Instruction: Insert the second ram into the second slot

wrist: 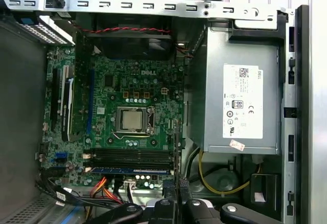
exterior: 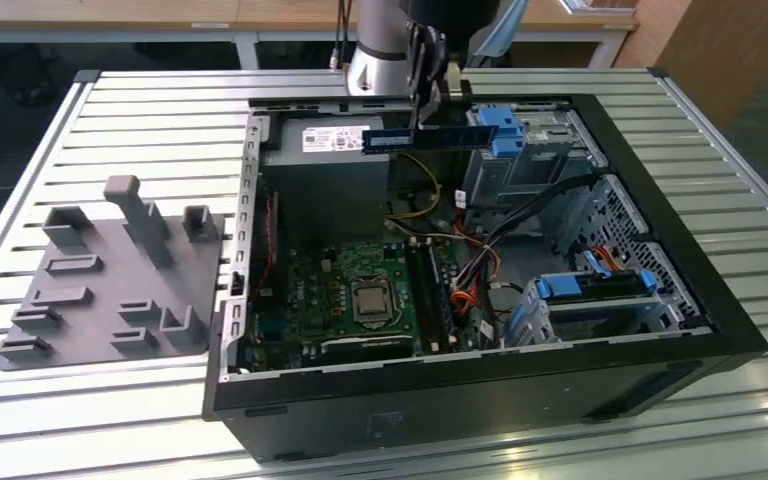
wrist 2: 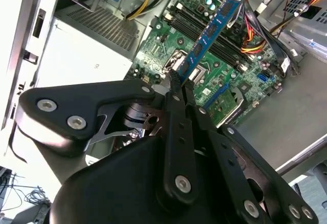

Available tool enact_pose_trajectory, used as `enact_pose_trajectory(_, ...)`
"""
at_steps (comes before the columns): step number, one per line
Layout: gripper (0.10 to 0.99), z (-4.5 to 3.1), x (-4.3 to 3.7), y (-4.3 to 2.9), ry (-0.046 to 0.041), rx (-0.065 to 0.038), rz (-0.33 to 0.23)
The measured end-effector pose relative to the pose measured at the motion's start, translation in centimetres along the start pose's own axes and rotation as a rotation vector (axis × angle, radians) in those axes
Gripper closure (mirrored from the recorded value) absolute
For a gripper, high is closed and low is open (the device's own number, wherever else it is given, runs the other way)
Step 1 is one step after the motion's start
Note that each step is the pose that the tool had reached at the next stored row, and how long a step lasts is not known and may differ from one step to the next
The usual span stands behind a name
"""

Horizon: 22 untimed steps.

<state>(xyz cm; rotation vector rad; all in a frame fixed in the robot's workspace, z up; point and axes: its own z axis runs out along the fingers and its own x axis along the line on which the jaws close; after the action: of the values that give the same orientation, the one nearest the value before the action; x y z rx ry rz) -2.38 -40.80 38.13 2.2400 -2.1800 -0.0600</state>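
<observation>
I've got the fingers clamped near the middle of the memory stick, exterior view has it level above the open computer case, first wrist view gives me the black slots underneath

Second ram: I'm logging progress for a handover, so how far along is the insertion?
Done: the pincer is shut on the second ram, which is up in the air, away from the grey fixture. In hand: the stick hangs above the open computer case. Left: it is not yet seated in the motherboard's memory slots.
</observation>
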Motion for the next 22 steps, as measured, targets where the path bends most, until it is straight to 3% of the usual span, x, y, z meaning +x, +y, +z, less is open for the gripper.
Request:
enact_pose_trajectory(5,0.949,0.01,0.35,0.02,0.0006,0.0,0.007)
enact_pose_trajectory(22,0.949,0.07,0.35,0.01,0.0098,0.005,0.284)
